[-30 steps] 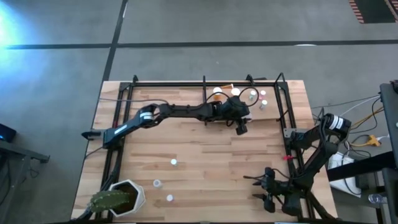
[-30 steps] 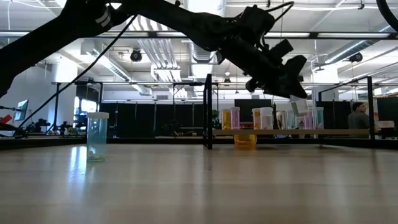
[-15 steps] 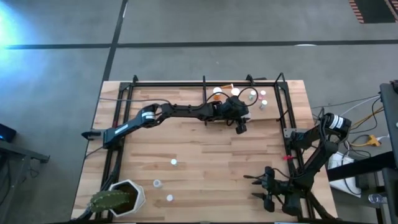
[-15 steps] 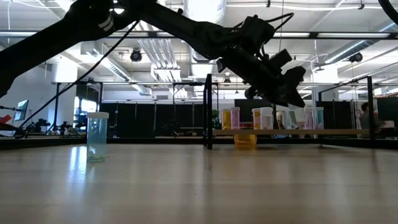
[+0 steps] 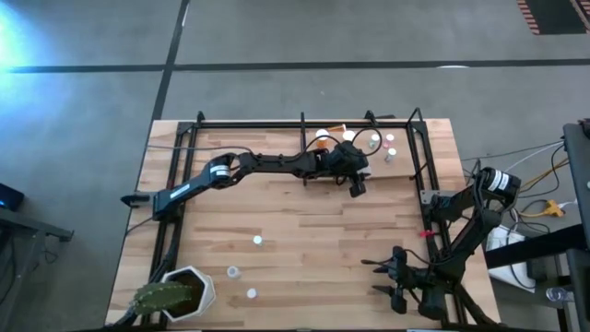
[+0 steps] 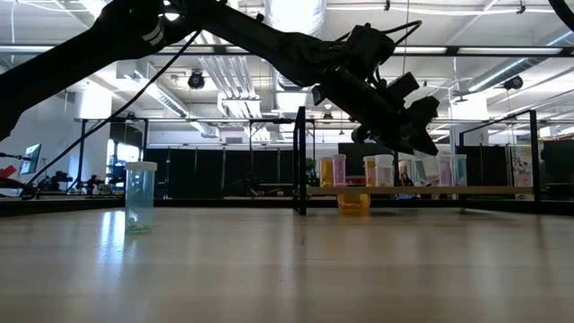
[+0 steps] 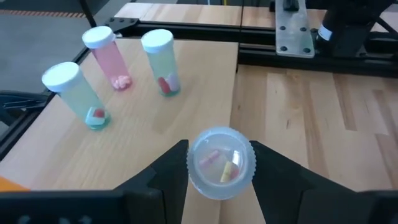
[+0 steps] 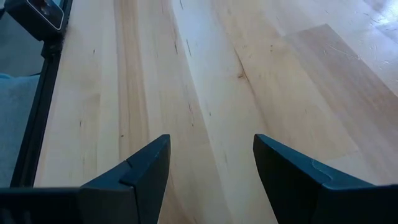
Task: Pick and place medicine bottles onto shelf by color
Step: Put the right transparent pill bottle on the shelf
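Observation:
My left gripper (image 5: 358, 188) reaches over the light-wood shelf (image 7: 137, 130) at the table's far right, shut on a clear medicine bottle (image 7: 221, 163) with pills inside. Three white-capped bottles stand upright on the shelf beyond it: a greenish one (image 7: 74, 93), a pink one (image 7: 109, 56) and a green one (image 7: 160, 62). The low view shows a row of bottles (image 6: 386, 170) on the shelf board (image 6: 502, 190). My right gripper (image 5: 380, 277) waits open over bare wood at the near right. My left gripper pinches the clear bottle by its round wall (image 7: 190, 163), one finger (image 7: 171, 174) on either side. The bottle's round clear end faces the wrist camera. The fingers slant down from the table's left, and the bottle is lifted clear above the shelf's near edge.
Three small white-topped bottles (image 5: 257, 241) (image 5: 233, 272) (image 5: 251, 293) stand on the near left of the table, beside a white pot with a cactus (image 5: 180, 293). Black rods (image 5: 302, 129) frame the shelf. An orange bottle (image 6: 353, 203) sits at the shelf.
My left gripper has sunk a little toward the shelf with the clear bottle still between its fingers, and is still moving.

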